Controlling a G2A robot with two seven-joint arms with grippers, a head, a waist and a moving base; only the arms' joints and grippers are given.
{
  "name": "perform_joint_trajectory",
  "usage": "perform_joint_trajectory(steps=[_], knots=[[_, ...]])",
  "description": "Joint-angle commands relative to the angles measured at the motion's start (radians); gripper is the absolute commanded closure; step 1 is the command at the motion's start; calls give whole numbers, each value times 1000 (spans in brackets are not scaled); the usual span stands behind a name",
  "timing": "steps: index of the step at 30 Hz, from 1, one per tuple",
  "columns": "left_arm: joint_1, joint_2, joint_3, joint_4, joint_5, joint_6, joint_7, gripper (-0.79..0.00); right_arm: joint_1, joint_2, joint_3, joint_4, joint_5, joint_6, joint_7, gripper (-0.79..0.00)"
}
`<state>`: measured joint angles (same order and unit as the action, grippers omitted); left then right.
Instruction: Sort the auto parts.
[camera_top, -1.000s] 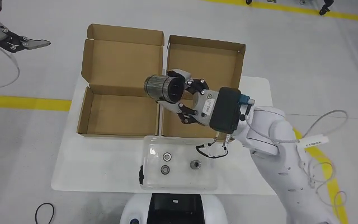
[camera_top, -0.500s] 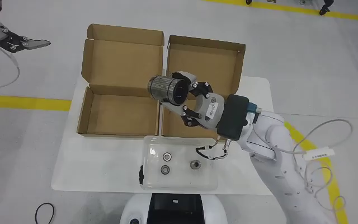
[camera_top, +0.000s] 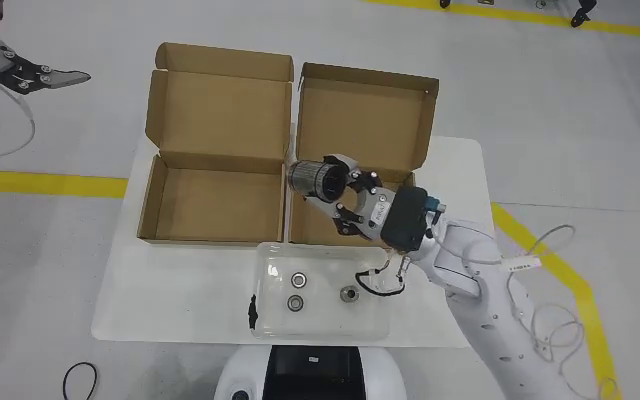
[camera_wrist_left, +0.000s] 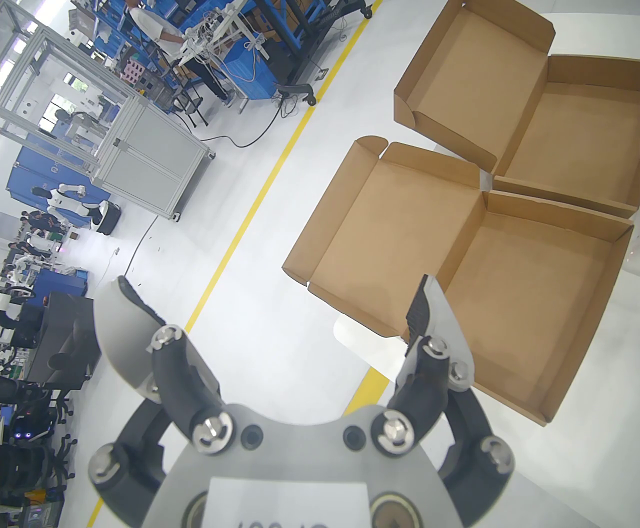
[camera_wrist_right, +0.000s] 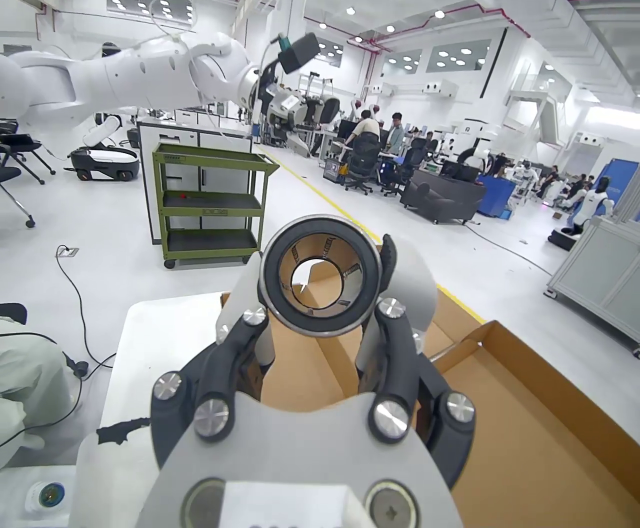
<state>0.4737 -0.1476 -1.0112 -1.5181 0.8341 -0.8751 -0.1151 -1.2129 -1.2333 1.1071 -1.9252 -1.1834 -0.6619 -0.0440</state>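
Bearing sleeve | right gripper clamped on it, over right box | left gripper spread, empty | label illegible

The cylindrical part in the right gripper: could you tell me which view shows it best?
The right wrist view: the cylindrical part sits close, end-on, its hollow bore clear, held in the right gripper. The top view shows its ribbed side. The left wrist view faces the cardboard boxes.

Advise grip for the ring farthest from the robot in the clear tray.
Pinch the ring across its outer rim, coming straight down: it looks to lie flat, bore up, and the tray walls block a side approach. Stay clear of the second ring.
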Motion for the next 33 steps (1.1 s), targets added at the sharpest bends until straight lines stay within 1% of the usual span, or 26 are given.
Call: perform_joint_trajectory(steps=[1, 8, 12, 25, 33], knots=[[0, 0, 0, 0, 0, 0, 0, -785, -7, 2, -3, 6, -11, 8, 39, 0], [0, 0, 0, 0, 0, 0, 0, -785, 19, -1, -43, 43, -36, 50, 205, 0], [0, 0, 0, 0, 0, 0, 0, -785, 48, -7, -75, 94, -24, 76, 291, 0], [0, 0, 0, 0, 0, 0, 0, -785, 106, -21, -128, 265, 30, 115, 394, 0], [0, 0, 0, 0, 0, 0, 0, -785, 163, -36, -169, 372, 61, 155, 469, 0]])
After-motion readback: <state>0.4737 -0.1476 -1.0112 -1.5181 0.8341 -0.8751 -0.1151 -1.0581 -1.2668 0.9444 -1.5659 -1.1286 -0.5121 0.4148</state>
